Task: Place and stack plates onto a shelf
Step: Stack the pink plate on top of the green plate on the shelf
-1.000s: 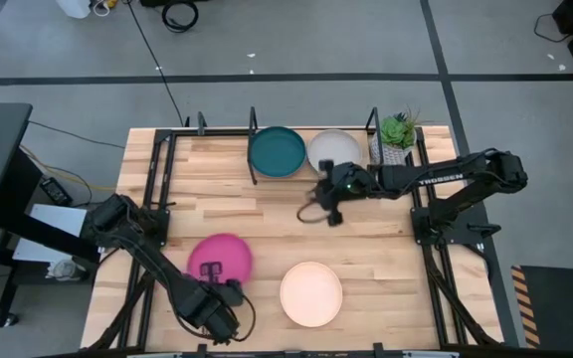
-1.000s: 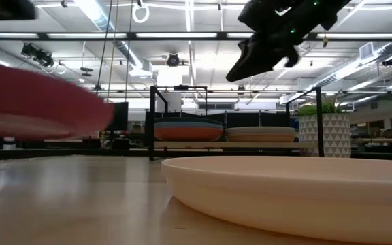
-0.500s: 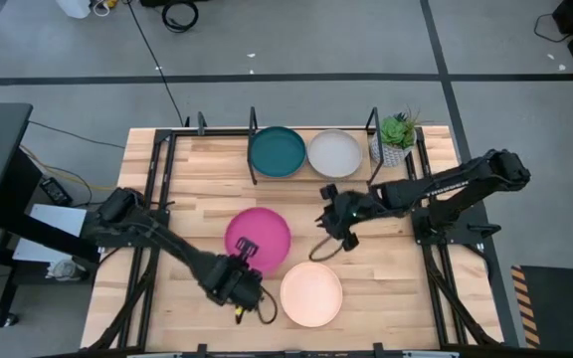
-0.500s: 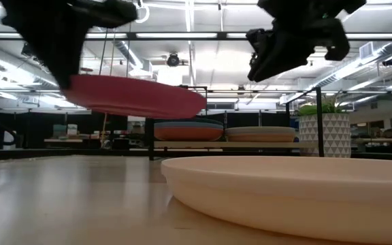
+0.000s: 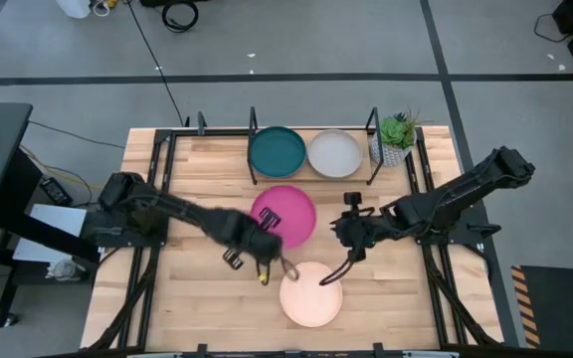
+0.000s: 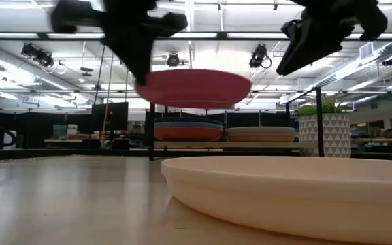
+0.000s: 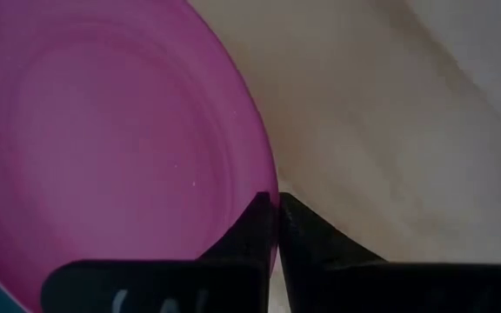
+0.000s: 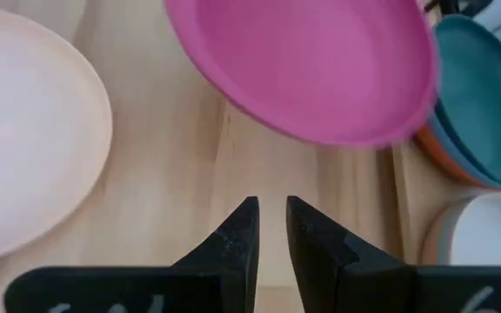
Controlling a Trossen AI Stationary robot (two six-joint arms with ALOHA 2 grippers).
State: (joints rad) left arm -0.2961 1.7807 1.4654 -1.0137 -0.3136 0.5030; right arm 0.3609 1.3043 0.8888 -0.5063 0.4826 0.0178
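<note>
The wooden table [image 5: 187, 164] is the biggest thing here. No words or labels can be read on anything.

The shelf [image 5: 311, 181] stands at the far edge of the table, with its long side running left to right. It holds two piles of plates. The dark teal plate [image 5: 278, 152] is on top of the left pile, and the low view shows blue and orange rims under it. The grey plate [image 5: 335, 154] tops the right pile, just beside the teal one. A small green plant [image 5: 398, 131] in a white pot sits just right of the shelf.

The left arm reaches across the middle of the table. The left gripper [image 5: 264, 237] holds the magenta plate [image 5: 289, 213] by its near rim. The fingers are pinched nearly together on that rim, as the left wrist view shows. The plate is up in the air and nearly flat, open side up, just in front of the shelf.

The cream plate [image 5: 310, 294] lies flat on the table near the front edge.

The right gripper [image 5: 351, 242] hovers over the table, near the cream plate's far right edge. Its fingers are a small gap apart and hold nothing.
</note>
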